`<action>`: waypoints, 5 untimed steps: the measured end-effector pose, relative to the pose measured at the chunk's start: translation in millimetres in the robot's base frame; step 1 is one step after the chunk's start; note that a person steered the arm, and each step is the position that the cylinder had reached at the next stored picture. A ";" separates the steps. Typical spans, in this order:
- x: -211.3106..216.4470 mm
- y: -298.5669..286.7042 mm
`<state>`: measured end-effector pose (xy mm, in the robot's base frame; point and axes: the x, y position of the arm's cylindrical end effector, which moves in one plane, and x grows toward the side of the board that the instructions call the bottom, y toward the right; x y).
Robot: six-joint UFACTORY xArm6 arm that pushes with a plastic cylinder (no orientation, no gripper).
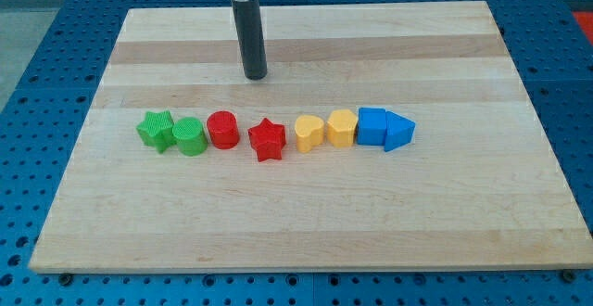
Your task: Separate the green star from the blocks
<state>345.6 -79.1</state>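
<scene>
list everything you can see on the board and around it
green star: 1, green, the view's left end of the row
green cylinder: 1, green, touching the star's right
red cylinder: 1, red, right of the green cylinder
red star: 1, red, mid row, slightly lower
yellow blocks: 2, yellow, right of the red star
blue blocks: 2, blue, right end
board: 1, pale wood, on a blue perforated table
my tip: 1, dark rod, above the row, apart from all blocks

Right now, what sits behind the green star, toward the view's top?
Behind the green star only bare wooden board shows. My tip stands farther to the view's right, behind the red star. The green cylinder touches the star's right side; nothing is hidden.
</scene>
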 end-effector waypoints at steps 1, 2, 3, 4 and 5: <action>27.7 -55.9; 27.9 -64.7; 37.7 -96.8; 50.5 -115.2; 77.7 -140.3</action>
<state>423.3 -219.5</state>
